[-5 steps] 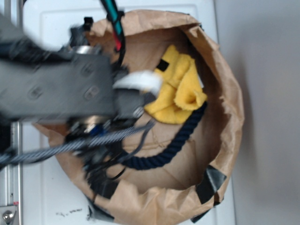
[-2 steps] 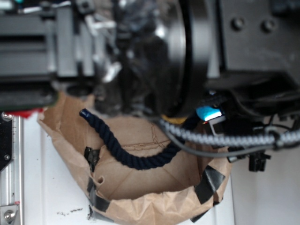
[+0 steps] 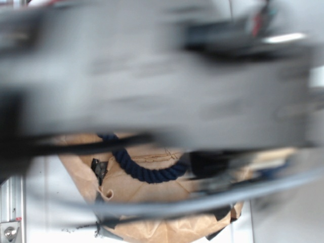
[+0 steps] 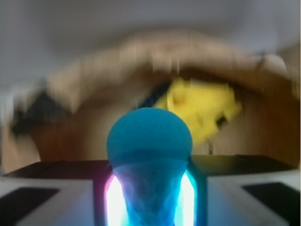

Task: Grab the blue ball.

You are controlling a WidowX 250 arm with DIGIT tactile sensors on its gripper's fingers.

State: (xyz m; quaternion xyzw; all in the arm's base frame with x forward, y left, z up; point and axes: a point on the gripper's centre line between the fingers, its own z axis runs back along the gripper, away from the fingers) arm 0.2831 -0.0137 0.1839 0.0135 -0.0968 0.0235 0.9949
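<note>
While motion blur smeared the grey robot arm [image 3: 152, 86] across the exterior view, a dark navy twisted rope [image 3: 144, 169] lay in the taped brown paper bag [image 3: 131, 195] on a white surface [image 3: 43, 202].
At the wrist, the gripper [image 4: 149, 188] clamped the small round teal-blue ball [image 4: 149, 136] between lit pads; a yellow cloth [image 4: 202, 106] lay behind. No writing was legible.

A motion-blurred arm [image 3: 162, 76] fills the upper exterior frame, hiding most of the bag [image 3: 152, 223] and both ends of the rope [image 3: 144, 169]. In the wrist view the ball [image 4: 149, 141] is cut by the bottom edge; the yellow cloth [image 4: 202, 108] behind is smeared.
</note>
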